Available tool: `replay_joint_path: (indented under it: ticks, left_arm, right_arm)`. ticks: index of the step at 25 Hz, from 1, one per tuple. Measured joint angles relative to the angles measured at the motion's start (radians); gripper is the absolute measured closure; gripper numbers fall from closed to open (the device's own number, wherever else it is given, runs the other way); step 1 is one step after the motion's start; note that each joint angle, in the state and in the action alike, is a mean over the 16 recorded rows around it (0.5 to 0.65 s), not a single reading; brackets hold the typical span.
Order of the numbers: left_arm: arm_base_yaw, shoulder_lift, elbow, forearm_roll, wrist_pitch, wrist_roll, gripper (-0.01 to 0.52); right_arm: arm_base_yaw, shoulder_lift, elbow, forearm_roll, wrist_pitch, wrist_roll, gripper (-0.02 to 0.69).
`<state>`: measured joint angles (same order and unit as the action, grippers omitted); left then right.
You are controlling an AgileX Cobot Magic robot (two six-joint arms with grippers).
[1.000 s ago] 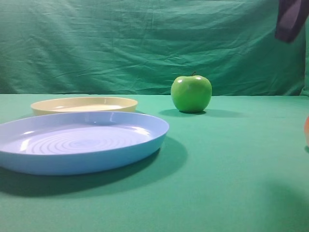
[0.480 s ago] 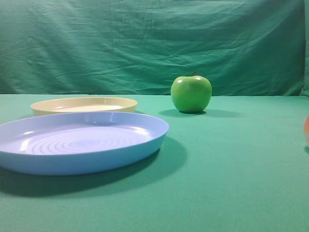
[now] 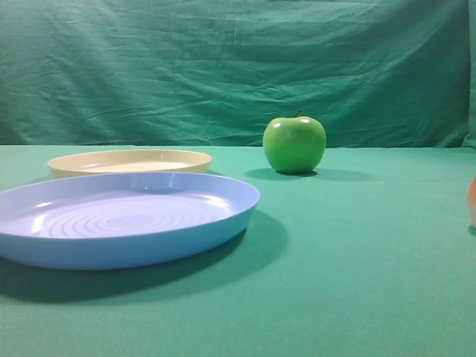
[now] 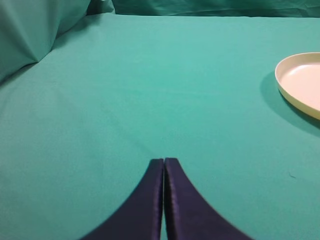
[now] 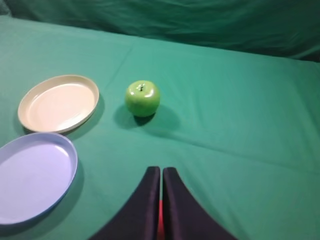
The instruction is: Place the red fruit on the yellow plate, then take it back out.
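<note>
The right gripper (image 5: 161, 172) hangs high over the green cloth-covered table (image 5: 240, 125), its 2 dark fingers pressed together with nothing between them. A sliver of red shows directly beneath the closed fingertips in the right wrist view; that is probably the rounded red fruit (image 3: 472, 201), which the high view catches only as an orange-red edge at its far right border, resting on the cloth. So the fruit is not yet picked up, and the jaws would need to spread before descending.

Ahead and to the left of this gripper lies the shallow round cream-yellow plastic plate (image 5: 58, 102), empty, which suits it as the drop target. The larger light-blue ringed plate (image 5: 32, 175) sits nearer, to the gripper's left, and the glossy green apple (image 5: 142, 98) stands ahead, just right of the yellow plate.

The left gripper (image 4: 164, 162) is also closed and empty, parked low over bare cloth, the yellow plate off to its right.
</note>
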<state>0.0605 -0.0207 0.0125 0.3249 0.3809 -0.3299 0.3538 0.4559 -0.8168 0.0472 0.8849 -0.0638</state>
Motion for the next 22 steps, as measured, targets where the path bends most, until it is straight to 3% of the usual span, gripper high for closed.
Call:
replay_joint_path:
  ticks: [12,22]
  left_arm:
    - [0.000,0.000,0.000,0.000,0.000,0.000,0.514]
    - [0.000,0.000,0.000,0.000,0.000,0.000,0.514]
  right_arm:
    - [-0.178,-0.302,0.487,-0.057,-0.380,0.055,0.665]
    - [-0.306,-0.454,0.777,-0.061,-0.501,0.060,0.665]
